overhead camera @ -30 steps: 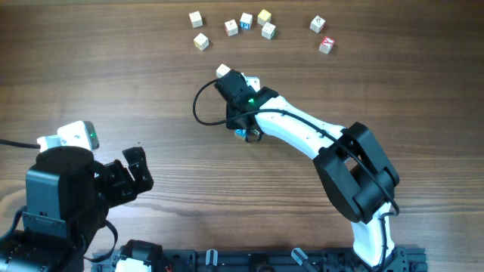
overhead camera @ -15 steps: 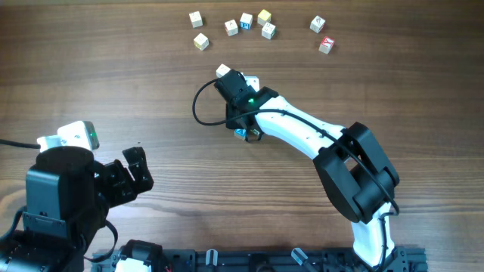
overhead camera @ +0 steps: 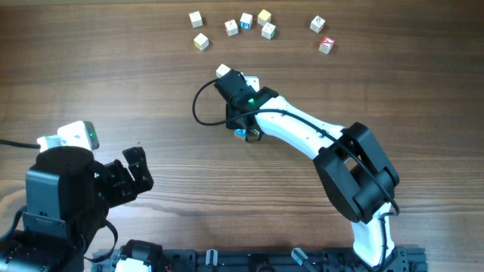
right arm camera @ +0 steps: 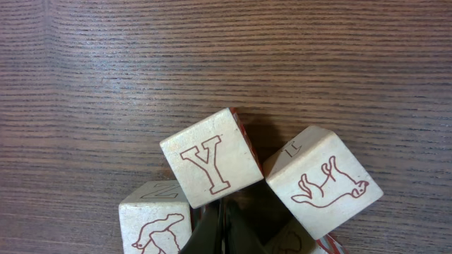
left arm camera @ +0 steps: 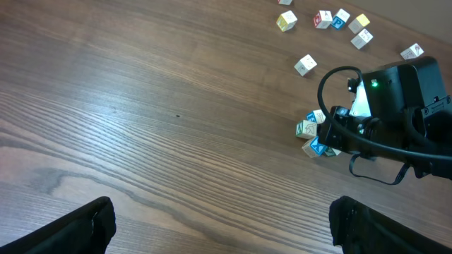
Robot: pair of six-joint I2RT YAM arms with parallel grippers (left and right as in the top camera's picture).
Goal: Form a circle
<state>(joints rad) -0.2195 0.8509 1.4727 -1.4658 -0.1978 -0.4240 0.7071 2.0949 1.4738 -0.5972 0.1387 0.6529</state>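
Observation:
The circle (right arm camera: 210, 164) is a tight cluster of pale wooden letter cubes. In the right wrist view a Y cube sits at the top, an animal cube (right arm camera: 325, 185) at the right and a Z cube (right arm camera: 157, 224) at the left. My right gripper (right arm camera: 224, 229) is shut with nothing in it, its tips down in the gap between these cubes. From overhead the right arm hides most of the circle (overhead camera: 242, 134); a blue face and a pale cube beside it show. The left wrist view shows the circle (left arm camera: 314, 134) beside the right wrist. My left gripper (left arm camera: 226, 229) is open, far off at the near left (overhead camera: 136, 170).
Several loose cubes lie along the far edge, from a pale one (overhead camera: 196, 18) to a red-faced one (overhead camera: 326, 44). One more cube (overhead camera: 224, 71) rests just beyond the right wrist. A black cable (overhead camera: 198, 106) loops to the left of the right wrist.

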